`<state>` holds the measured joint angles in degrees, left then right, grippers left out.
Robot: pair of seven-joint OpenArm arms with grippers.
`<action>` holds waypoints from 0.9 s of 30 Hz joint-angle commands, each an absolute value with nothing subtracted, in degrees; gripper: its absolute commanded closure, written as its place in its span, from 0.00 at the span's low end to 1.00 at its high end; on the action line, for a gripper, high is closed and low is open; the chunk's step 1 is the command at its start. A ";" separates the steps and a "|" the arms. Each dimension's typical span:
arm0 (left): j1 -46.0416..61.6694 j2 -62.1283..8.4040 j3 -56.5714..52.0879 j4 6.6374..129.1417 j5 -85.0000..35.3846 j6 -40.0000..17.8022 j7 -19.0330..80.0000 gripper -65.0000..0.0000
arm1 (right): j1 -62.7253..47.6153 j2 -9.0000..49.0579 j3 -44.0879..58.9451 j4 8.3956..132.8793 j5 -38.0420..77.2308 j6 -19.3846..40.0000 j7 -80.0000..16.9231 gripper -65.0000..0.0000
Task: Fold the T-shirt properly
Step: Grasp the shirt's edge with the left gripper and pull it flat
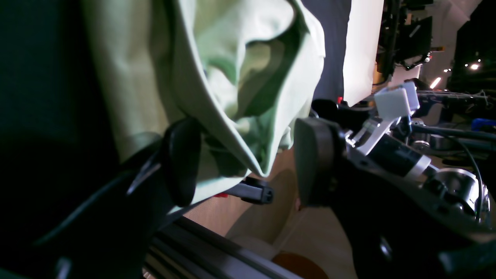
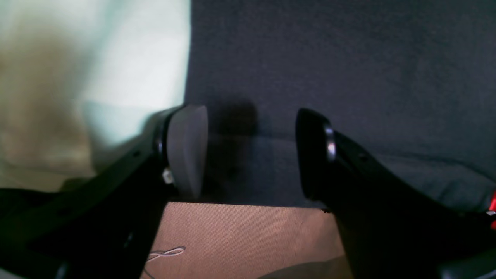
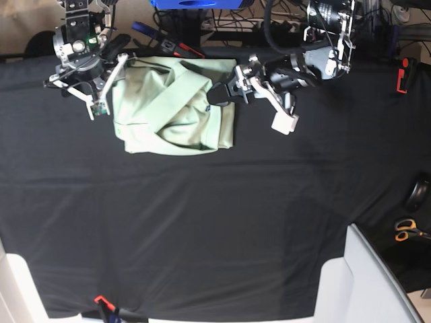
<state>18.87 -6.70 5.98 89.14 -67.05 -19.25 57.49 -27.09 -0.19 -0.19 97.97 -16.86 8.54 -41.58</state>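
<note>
The pale mint-green T-shirt (image 3: pixel 172 114) lies bunched and partly folded at the far side of the black table cloth (image 3: pixel 202 215). In the base view my left gripper (image 3: pixel 220 94) is at the shirt's right edge. The left wrist view shows that gripper (image 1: pixel 248 162) open, with a hanging fold of the T-shirt (image 1: pixel 232 58) loose between the jaws. My right gripper (image 2: pixel 252 155) is open and empty over the black cloth near the table's edge, with the T-shirt (image 2: pixel 116 58) beside it. The right arm (image 3: pixel 81 60) stands at the shirt's left.
Orange-handled scissors (image 3: pixel 406 230) and a dark round object (image 3: pixel 419 194) lie off the table's right side. A red item (image 3: pixel 403 74) sits at the far right. White panels (image 3: pixel 367 282) rise at the near right corner. A small red clamp (image 3: pixel 101 301) holds the front edge.
</note>
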 commanded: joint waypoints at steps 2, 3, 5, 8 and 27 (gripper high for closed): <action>17.98 -6.55 7.16 89.89 -68.44 -19.38 57.71 0.43 | -26.51 -0.04 -0.04 98.68 -17.27 8.31 -40.75 0.46; 17.89 -6.55 7.16 89.80 -68.44 -19.38 57.71 0.43 | -26.51 -0.04 -0.04 98.68 -17.27 8.31 -40.75 0.46; 17.54 -6.55 7.16 88.92 -68.44 -19.38 57.80 0.43 | -26.33 -0.13 -0.04 98.68 -17.27 8.31 -40.75 0.46; 16.92 -6.55 7.25 87.16 -68.44 -19.38 57.80 0.43 | -25.89 -0.22 -0.04 98.68 -17.27 8.31 -40.75 0.46; 13.41 -7.43 10.07 83.74 -68.53 -19.38 57.80 0.81 | -24.22 -0.31 0.40 98.68 -17.19 8.31 -40.75 0.46</action>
